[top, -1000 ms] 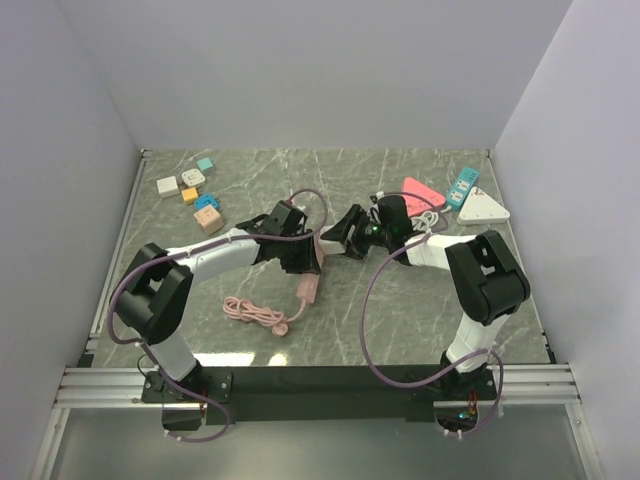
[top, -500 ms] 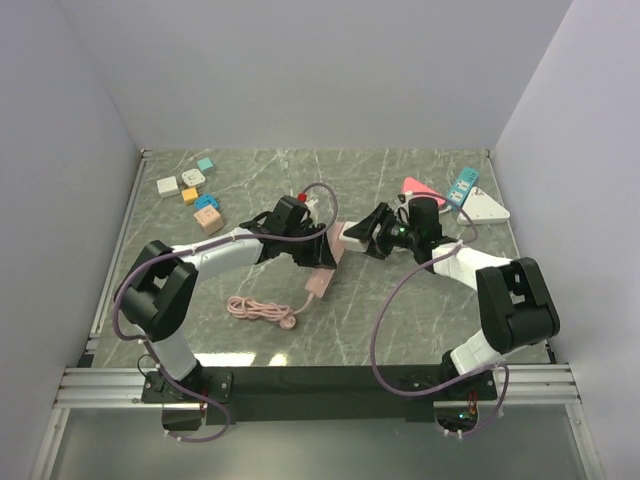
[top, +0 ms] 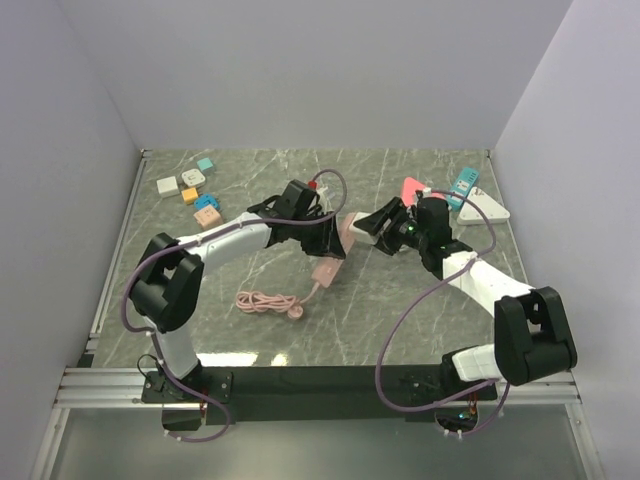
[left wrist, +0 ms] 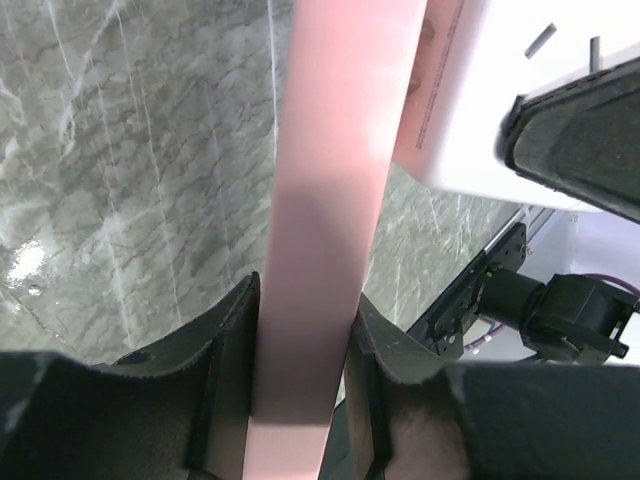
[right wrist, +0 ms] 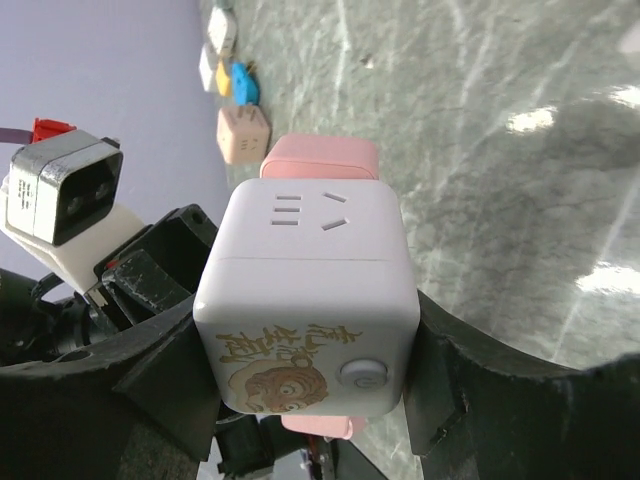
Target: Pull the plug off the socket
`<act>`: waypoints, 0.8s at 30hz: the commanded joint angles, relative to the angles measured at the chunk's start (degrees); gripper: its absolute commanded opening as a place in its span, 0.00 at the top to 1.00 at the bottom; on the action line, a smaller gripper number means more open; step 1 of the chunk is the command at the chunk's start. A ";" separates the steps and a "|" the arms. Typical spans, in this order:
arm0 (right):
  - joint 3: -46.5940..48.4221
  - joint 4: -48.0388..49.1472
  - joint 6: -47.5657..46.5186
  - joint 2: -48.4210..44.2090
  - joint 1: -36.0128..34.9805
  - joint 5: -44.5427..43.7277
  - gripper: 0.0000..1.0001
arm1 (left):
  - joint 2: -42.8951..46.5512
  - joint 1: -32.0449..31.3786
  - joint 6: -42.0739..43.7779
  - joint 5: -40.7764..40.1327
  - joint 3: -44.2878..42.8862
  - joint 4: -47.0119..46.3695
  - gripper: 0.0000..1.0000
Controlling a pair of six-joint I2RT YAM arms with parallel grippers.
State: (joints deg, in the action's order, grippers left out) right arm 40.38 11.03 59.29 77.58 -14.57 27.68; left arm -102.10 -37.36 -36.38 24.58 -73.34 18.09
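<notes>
Above mid-table, we have our left gripper (left wrist: 298,372) clamped on the pink power strip and our right gripper (right wrist: 310,388) clamped on the white plug cube (right wrist: 305,260). Strip and cube look still joined, touching, so we judge the pull apart is left to do.

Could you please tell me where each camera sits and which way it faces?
Top external: fixed above and behind the bases, looking down on the table; left arm and right arm show whole, left claw and right claw adjacent.
Left wrist: on the left arm, looking down along its fingers, shut on the pink power strip.
Right wrist: on the right arm, facing the left arm; its fingers clamp the white plug cube.
Shared: both wrist views show plug and socket.
</notes>
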 commanded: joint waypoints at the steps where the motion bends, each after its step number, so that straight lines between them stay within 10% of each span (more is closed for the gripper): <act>1: 0.31 -1.34 0.13 -5.85 2.17 3.08 1.00 | -4.32 7.56 -7.83 -17.90 -1.37 8.10 1.00; 13: 14.72 -23.67 -11.03 -5.95 2.35 -2.64 1.00 | -6.97 11.00 -6.42 -22.38 -9.44 14.87 1.00; 24: 8.93 -12.80 -7.96 -6.04 2.35 7.03 1.00 | -1.87 9.68 -4.66 -11.49 -3.74 6.62 1.00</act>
State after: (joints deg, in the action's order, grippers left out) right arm 50.81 -6.79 50.06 71.55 -11.86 31.42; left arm -107.48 -26.74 -41.19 8.62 -78.50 28.80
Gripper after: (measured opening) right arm 0.670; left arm 0.370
